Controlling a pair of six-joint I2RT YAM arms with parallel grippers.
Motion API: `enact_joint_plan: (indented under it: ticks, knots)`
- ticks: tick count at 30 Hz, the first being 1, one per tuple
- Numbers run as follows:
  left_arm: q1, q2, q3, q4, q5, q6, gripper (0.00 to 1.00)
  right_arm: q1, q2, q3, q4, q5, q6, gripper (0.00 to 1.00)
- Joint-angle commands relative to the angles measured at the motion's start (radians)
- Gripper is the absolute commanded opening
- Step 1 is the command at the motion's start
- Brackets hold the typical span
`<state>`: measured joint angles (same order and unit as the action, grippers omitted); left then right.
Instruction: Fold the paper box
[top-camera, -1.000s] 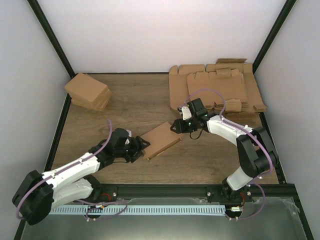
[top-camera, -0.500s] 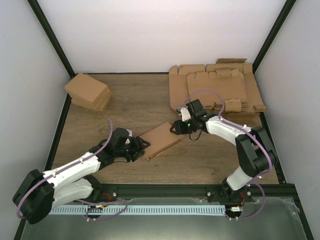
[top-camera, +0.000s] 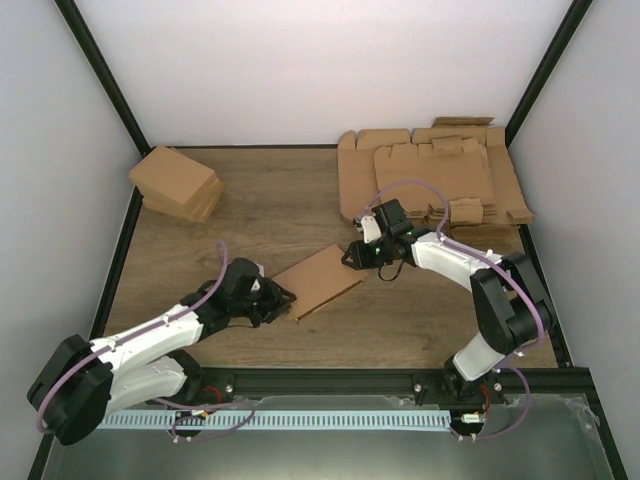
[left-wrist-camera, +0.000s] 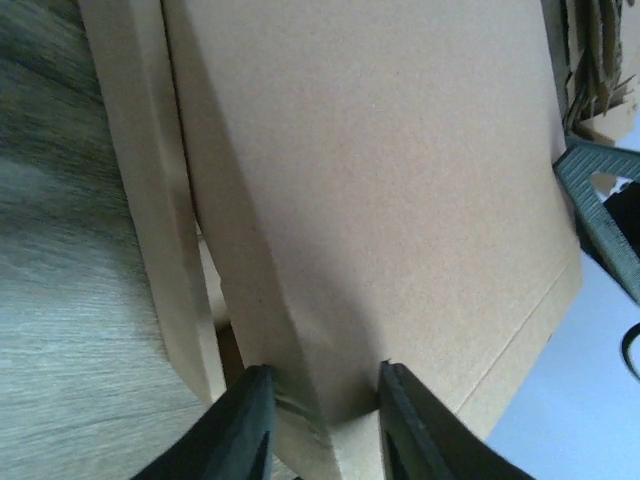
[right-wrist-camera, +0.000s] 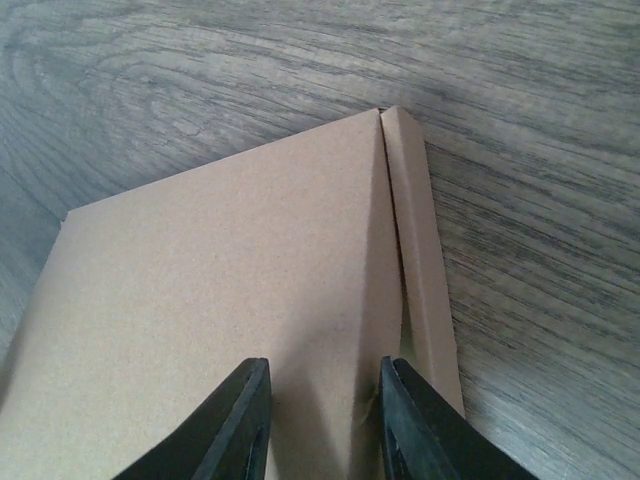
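Note:
The paper box (top-camera: 318, 280) lies mid-table as a flat brown piece with a narrow flap along one side. My left gripper (top-camera: 284, 298) is at its near-left end. In the left wrist view the box (left-wrist-camera: 380, 180) fills the frame and the left gripper (left-wrist-camera: 325, 375) is part open astride its edge, the cardboard creased at one finger. My right gripper (top-camera: 353, 256) is at the far-right end. In the right wrist view the right gripper (right-wrist-camera: 322, 365) is part open astride the box's edge, beside the narrow flap (right-wrist-camera: 420, 250).
A thick pile of flat cardboard sheets (top-camera: 440, 180) lies at the back right, close behind the right arm. A pile of compact brown cartons (top-camera: 178, 184) sits at the back left. Black frame posts and white walls enclose the wooden table (top-camera: 270, 215).
Both grippers' jaws have narrowed onto the ends of the box. The left gripper has not moved sideways, and the box lies where it was.

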<state>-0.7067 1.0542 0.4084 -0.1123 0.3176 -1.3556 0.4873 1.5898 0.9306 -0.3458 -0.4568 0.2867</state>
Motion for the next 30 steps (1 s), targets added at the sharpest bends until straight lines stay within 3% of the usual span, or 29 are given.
enact_joint_plan:
  ticks: [1,4,7,16,26,30]
  knots:
    - [0.003,0.020,-0.014,0.074,0.001,0.000,0.26,0.024,0.009,-0.014,0.000,-0.045,-0.002,0.30]
    - [0.004,0.037,-0.014,0.093,0.008,0.000,0.16,0.028,0.005,-0.026,0.005,-0.053,0.005,0.28]
    - [0.003,0.054,-0.012,0.106,0.009,0.001,0.14,0.030,0.003,-0.045,0.013,-0.058,0.012,0.25]
    - [0.003,0.091,-0.011,0.083,-0.006,0.043,0.11,0.031,0.007,-0.105,0.050,-0.057,0.023,0.19]
    - [0.003,0.159,0.021,-0.014,-0.045,0.181,0.09,0.032,0.019,-0.149,0.052,0.049,-0.007,0.16]
    - [0.004,0.149,0.099,-0.132,-0.121,0.258,0.14,0.033,0.021,-0.155,0.052,0.055,-0.006,0.15]
